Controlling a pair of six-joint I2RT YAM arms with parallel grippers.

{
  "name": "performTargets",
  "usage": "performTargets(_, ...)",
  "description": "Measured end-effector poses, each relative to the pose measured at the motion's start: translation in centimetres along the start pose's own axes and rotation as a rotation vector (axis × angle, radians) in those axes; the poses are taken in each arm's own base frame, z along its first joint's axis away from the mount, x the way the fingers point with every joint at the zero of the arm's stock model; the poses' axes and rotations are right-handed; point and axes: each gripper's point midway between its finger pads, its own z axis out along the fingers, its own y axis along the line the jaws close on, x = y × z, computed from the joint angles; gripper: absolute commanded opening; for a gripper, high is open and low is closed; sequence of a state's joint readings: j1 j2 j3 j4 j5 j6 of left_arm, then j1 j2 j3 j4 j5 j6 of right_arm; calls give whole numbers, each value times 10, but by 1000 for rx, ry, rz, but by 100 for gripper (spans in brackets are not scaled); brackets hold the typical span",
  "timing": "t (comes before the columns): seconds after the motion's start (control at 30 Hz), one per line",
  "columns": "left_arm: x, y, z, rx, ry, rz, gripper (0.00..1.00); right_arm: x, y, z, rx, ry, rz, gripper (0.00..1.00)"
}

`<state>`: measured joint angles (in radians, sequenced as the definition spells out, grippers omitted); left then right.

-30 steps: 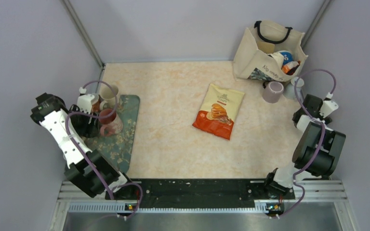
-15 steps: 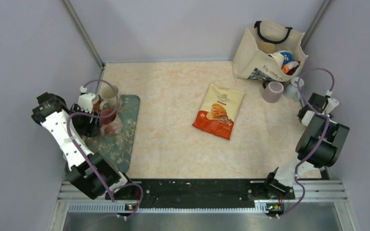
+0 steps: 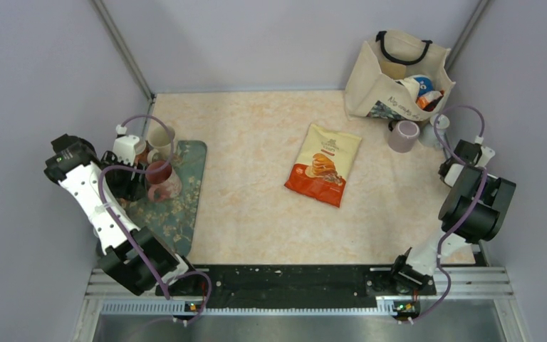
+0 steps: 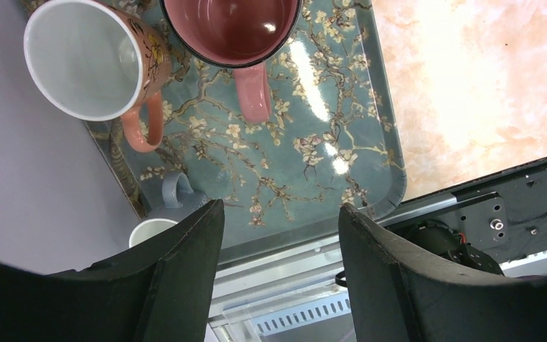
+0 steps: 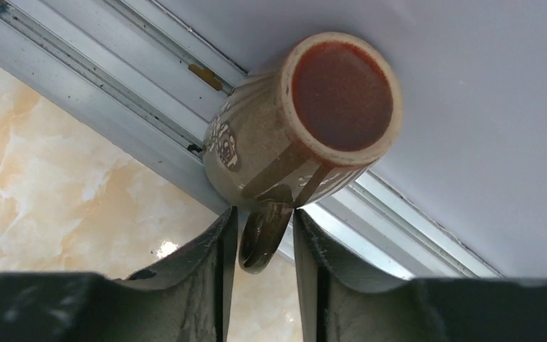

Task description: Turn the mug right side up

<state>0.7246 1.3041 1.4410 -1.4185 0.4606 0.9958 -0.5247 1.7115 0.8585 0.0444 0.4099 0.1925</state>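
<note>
**Right hand closes on the mug's handle at the wall**

The right hand (image 5: pixel 263 217) is closing on the handle (image 5: pixel 259 241) of the mug (image 5: pixel 295 135), with one finger on each side of the loop. Only the right wrist view shows this. The mug is glazed tan, and its red-brown base faces the camera. Its body sits at 12 o'clock from the fingertips and its handle hangs toward 6 o'clock. Behind it are the metal rail (image 5: pixel 78 64) and the lilac wall (image 5: pixel 470 107). Whether the mug touches the surface (image 3: pixel 256 128) cannot be told. In the top view the right hand is at the surface's 3 o'clock edge, hard by the wall, but the fingers are too small to read there.

The left hand (image 4: pixel 279 210) has its fingers apart and holds nothing. It is over a floral tray (image 4: pixel 327 142) at the surface's 9 o'clock side. In its wrist view a pink mug (image 4: pixel 231 28) stands mouth-up at 12 o'clock from the fingers, its handle pointing to 6 o'clock. An orange mug (image 4: pixel 89 60) with a white inside is at 10 o'clock. A grey mug (image 4: pixel 165 210) at 8 o'clock is half hidden by a finger.

Only the top view shows the rest. A snack bag (image 3: pixel 324 164) lies flat mid-surface, and a tote bag (image 3: pixel 399 71) stands at 1 o'clock. A lilac mug (image 3: pixel 403 135) sits just beside the tote bag.
</note>
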Motion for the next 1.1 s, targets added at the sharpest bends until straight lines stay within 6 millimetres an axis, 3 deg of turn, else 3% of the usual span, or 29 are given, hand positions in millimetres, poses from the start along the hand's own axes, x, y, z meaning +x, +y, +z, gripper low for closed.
performTargets(0.13, 0, 0, -1, -2, -1, 2, 65, 2, 0, 3, 2, 4, -15, 2)
performTargets(0.5, -3, -2, -4, -7, -14, 9, 65, 2, 1, -6, -28, -7, -8, 0)
performTargets(0.57, -4, -3, -4, -4, -21, 9, 65, -1, -2, -17, -37, -20, 12, 0)
performTargets(0.83, -16, -13, -7, 12, -70, 36, 67, -43, 0, -78, -168, -187, 184, 0)
performTargets(1.1, -44, -36, -9, 80, -158, 54, 69, -68, 14, -129, -345, -267, 321, 0)
